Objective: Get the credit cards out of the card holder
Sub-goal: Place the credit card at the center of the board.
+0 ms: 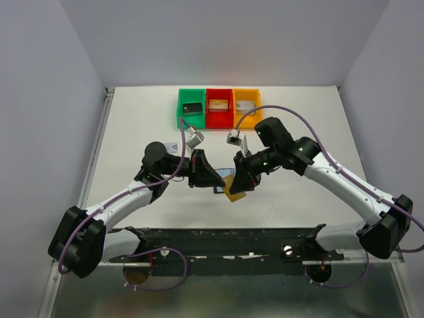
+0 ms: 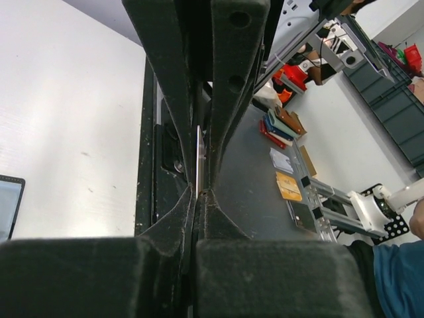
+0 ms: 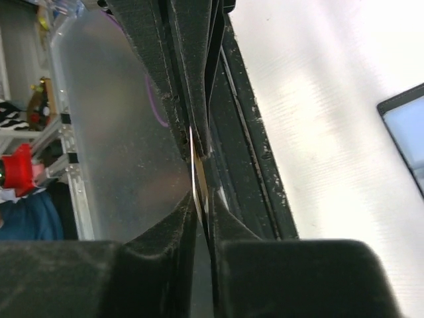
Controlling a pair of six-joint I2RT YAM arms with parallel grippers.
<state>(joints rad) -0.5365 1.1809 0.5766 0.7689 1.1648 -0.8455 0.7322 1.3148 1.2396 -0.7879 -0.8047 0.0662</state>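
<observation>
Credit cards (image 1: 233, 193): one tan-gold card (image 3: 196, 177) in right hand (image 1: 238, 183), the same card (image 2: 199, 159) in left hand (image 1: 211, 177).

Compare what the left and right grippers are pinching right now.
The left gripper pinches a tan-gold card by its edge; the right gripper has the same card between its fingers, face plain from above. The left points rightward, the right leftward. The left is shut, the right slightly open, either side of the card holder.

The left gripper (image 2: 201, 119) is clamping a thin tan-gold card (image 2: 199, 162) edge-on between closed fingers, over the white table
</observation>
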